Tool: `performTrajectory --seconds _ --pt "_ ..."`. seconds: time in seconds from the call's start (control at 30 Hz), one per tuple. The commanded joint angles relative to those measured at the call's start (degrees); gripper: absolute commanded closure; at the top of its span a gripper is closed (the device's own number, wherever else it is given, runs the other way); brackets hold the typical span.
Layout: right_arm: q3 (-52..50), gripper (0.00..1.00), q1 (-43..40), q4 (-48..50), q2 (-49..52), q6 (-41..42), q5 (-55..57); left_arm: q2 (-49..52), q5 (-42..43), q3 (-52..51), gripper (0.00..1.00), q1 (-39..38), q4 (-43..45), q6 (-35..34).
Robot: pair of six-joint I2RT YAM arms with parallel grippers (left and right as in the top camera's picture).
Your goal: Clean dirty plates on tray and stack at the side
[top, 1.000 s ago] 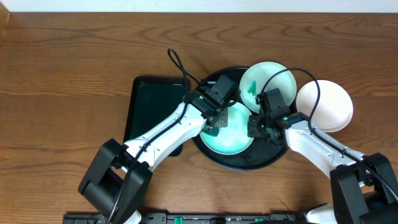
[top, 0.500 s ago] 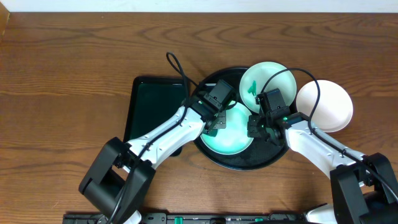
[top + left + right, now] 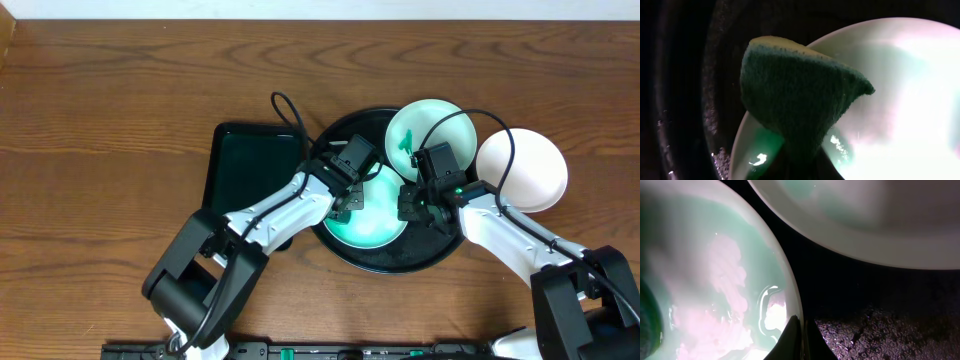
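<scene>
Overhead: scrubbing in hand; left gripper (image 3: 346, 203) over mint plate (image 3: 378, 225), centre of black tray (image 3: 392, 266); right gripper (image 3: 411, 206) at the plate's right rim.
Left wrist: clenched on green sponge (image 3: 800, 95).
Right wrist: pincer clenched, empty.
Next: grasp rim, lift aside.

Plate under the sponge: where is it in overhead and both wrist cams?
Overhead: plate in the middle of the black tray.
Left wrist: plate fills the right side, behind the sponge.
Right wrist: plate fills the left half, rim curving down the middle.
Shared landmark: the black tray, dark ground beside the plate in every view.
</scene>
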Motion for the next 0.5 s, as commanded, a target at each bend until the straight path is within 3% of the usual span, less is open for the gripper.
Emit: performTrajectory --seconds 0.0,0.23,0.47 --pt "-0.4 0.99 0.3 0.3 0.4 -0.1 -2.4 4.4 5.4 -1.0 0.92 0.2 -1.1 -1.0" --pt "-0.4 0.99 0.3 0.4 0.4 -0.1 -2.4 4.8 17.4 -0.8 0.93 0.2 -1.0 -1.0" --pt "-0.4 0.99 0.3 0.6 0.4 0.0 -2.4 4.7 23.4 -0.2 0.93 0.2 -0.8 -1.0"
